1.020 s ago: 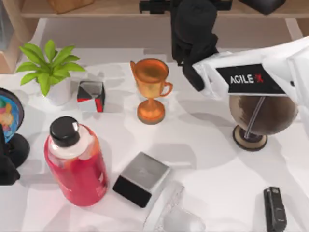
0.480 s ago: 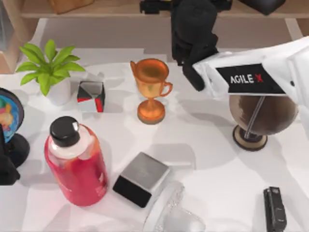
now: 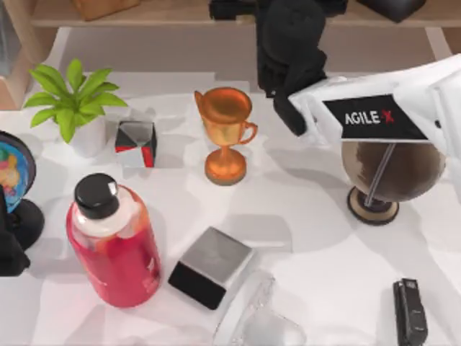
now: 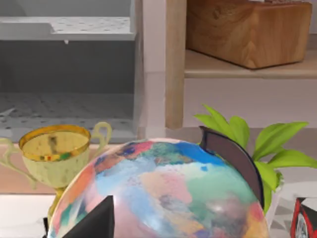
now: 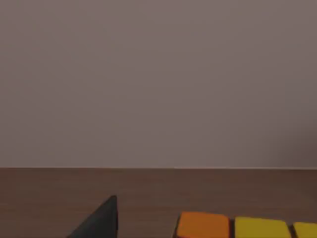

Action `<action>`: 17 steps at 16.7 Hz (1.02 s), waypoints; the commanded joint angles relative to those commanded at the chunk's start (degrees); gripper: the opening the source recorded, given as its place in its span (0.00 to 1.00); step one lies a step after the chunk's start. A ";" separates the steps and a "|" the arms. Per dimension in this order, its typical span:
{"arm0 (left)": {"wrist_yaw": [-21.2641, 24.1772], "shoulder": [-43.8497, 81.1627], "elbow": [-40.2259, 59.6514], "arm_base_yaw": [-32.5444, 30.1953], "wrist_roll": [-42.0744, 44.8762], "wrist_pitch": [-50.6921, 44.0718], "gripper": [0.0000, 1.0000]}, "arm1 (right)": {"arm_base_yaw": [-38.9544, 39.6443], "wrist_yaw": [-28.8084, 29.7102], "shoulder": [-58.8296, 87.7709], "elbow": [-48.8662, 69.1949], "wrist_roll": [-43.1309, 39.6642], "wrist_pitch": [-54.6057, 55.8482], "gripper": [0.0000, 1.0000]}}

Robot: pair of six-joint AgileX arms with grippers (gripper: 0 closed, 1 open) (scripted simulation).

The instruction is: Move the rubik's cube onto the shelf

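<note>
My right arm [image 3: 374, 115] reaches over the table's far edge, and its black gripper [image 3: 281, 10] sits over the tan shelf [image 3: 166, 14], covering the rubik's cube from above. In the right wrist view the rubik's cube [image 5: 247, 227] shows orange and yellow tiles low on the brown shelf board [image 5: 148, 193], with a plain wall behind. One dark finger [image 5: 101, 220] stands beside the cube with a gap between them, so the gripper looks open. My left gripper [image 3: 9, 256] is parked at the table's left edge behind a coloured globe [image 4: 163, 193].
An orange trophy [image 3: 225, 133], a potted plant [image 3: 72, 101], a red-white-black cube [image 3: 137, 143], a red bottle [image 3: 115, 241], a silver-topped black block [image 3: 211, 265] and a brown globe [image 3: 389, 169] crowd the table. A wooden box [image 4: 247, 29] lies on the shelf's left.
My right arm has edged slightly to the right over the shelf. Nothing on the table has moved, and the left arm is still.
</note>
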 joint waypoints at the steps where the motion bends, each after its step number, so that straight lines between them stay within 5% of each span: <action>1: 0.00 0.00 0.00 0.00 0.00 0.00 1.00 | -0.33 -0.36 -1.10 -0.97 -0.77 1.04 1.00; 8: 0.00 0.00 0.00 0.00 0.00 0.00 1.00 | -10.26 -8.48 -18.10 -20.93 -16.61 21.51 1.00; 17: 0.00 0.00 0.00 0.00 0.00 0.00 1.00 | -42.03 -32.83 -31.94 -58.10 -50.59 52.66 1.00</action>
